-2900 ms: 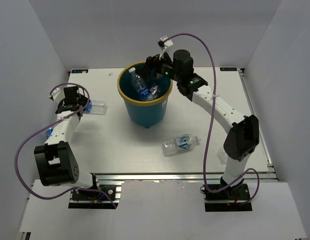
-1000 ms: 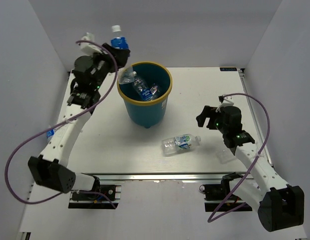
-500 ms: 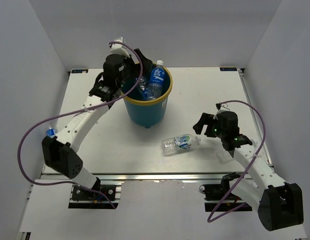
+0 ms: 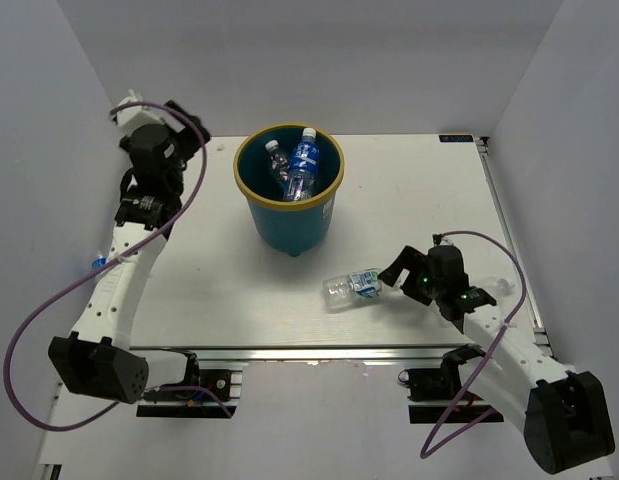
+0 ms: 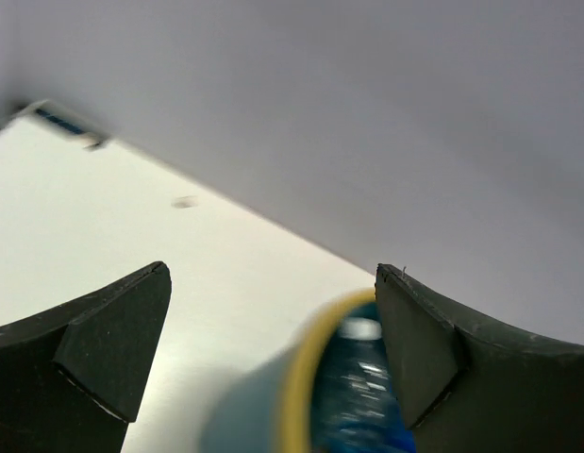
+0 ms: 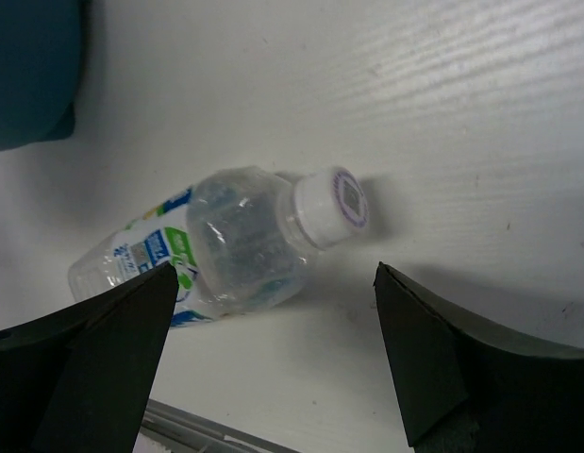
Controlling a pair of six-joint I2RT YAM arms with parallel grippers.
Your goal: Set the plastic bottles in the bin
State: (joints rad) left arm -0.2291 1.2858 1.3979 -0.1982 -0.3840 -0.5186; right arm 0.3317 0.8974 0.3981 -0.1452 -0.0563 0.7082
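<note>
Bottle (image 6: 216,241) ahead of spread R fingers (image 6: 442,368)

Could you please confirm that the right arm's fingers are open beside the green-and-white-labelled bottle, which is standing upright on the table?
Not quite: the green-and-white-labelled bottle is lying on its side on the table, not standing upright, as the right wrist view shows. The right gripper does have its fingers open beside it.

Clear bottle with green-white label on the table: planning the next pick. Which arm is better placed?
Right. The right gripper is open beside the clear green-white-labelled bottle; the left gripper, also open, is up by the round teal bin.
</note>
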